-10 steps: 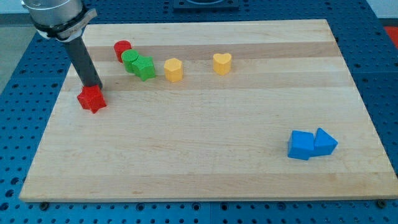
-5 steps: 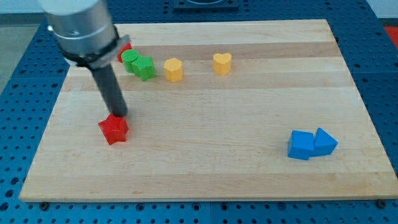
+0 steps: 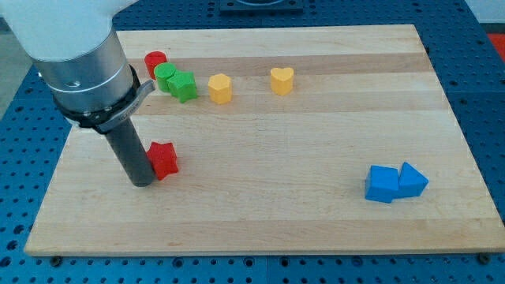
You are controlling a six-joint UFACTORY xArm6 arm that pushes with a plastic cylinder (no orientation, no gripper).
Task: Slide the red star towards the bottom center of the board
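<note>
**Rod tip set against the left side of the red star on a wooden board**

A light wooden board (image 3: pixel 260 213) is seen from above and slightly from the near side, resting on a blue perforated surface (image 3: pixel 20 118). A grey cylindrical arm housing (image 3: pixel 83 67) is seen at the left of the scene, and a straight dark rod (image 3: pixel 130 154) is carried down from it to the board. My tip (image 3: pixel 143 182) is placed on the board at the near left of the red star (image 3: pixel 163 159), touching or just beside it. No jaws are fitted to this arm, so no open or closed state can be told.

The red star is found in the left half of the board, roughly midway between the far and near edges, well apart from the near centre of the board.

Along the far side a row of blocks is laid out. A red cylinder (image 3: pixel 155 60) is set furthest left, with a green cylinder-like block (image 3: pixel 164 75) just beside it and a green star-like block (image 3: pixel 184 85) touching that one. A yellow block (image 3: pixel 220 88), whose shape cannot be made out exactly, is placed to their right. A yellow heart (image 3: pixel 282 80) is placed further right, apart from it.

At the near right, two blue blocks are set touching each other: a blue cube (image 3: pixel 383 184) and, on its right, a blue block (image 3: pixel 413 180) with a pointed top edge.
</note>
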